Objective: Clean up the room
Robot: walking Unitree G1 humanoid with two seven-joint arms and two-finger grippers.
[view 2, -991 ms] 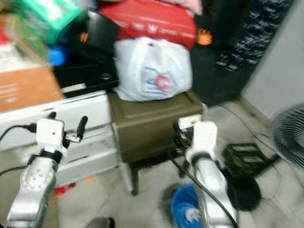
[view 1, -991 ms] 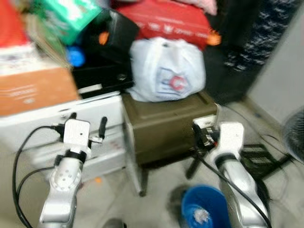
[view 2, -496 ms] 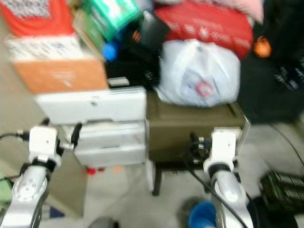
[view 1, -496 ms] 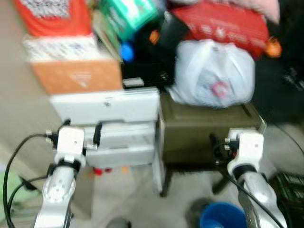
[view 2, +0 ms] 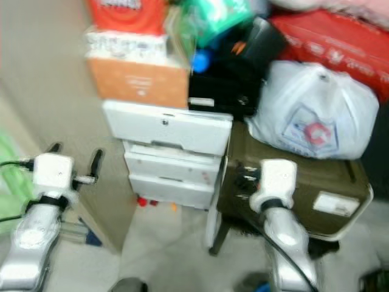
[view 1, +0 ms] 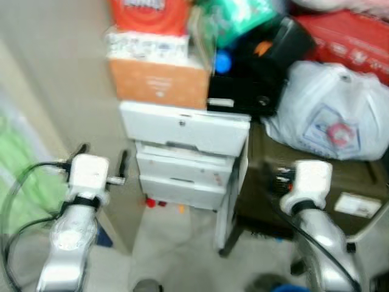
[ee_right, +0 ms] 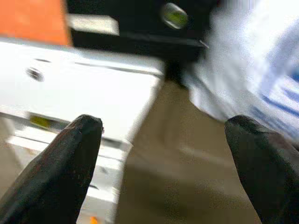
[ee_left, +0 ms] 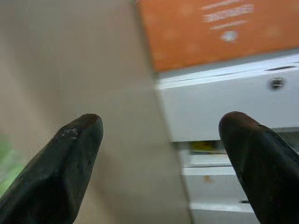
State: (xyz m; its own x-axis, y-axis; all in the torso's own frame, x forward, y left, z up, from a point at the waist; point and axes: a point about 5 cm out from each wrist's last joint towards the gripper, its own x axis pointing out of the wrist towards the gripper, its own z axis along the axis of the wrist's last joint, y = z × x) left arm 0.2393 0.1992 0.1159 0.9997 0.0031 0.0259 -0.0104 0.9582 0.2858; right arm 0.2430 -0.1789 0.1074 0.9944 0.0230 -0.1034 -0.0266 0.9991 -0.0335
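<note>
- Two grippers, left gripper [ee_left: 159,163] and right gripper [ee_right: 163,168], hang with fingers spread wide, holding nothing.
- Clutter to tidy: white plastic drawer unit [view 1: 185,155], orange cardboard box [view 1: 159,83] on top, white plastic bag [view 1: 328,112] on the olive-green crate [view 2: 292,182].
- Risk: blurred views suggest motion; a misjudged reach could topple the stack.

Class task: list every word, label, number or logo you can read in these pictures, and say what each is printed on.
None can be read; all views are blurred.
Orange box: white print, unreadable.
White bag: red and blue logo, no letters legible.
Red bag: white lettering, blurred.
Brown box: white label, too small.
</note>
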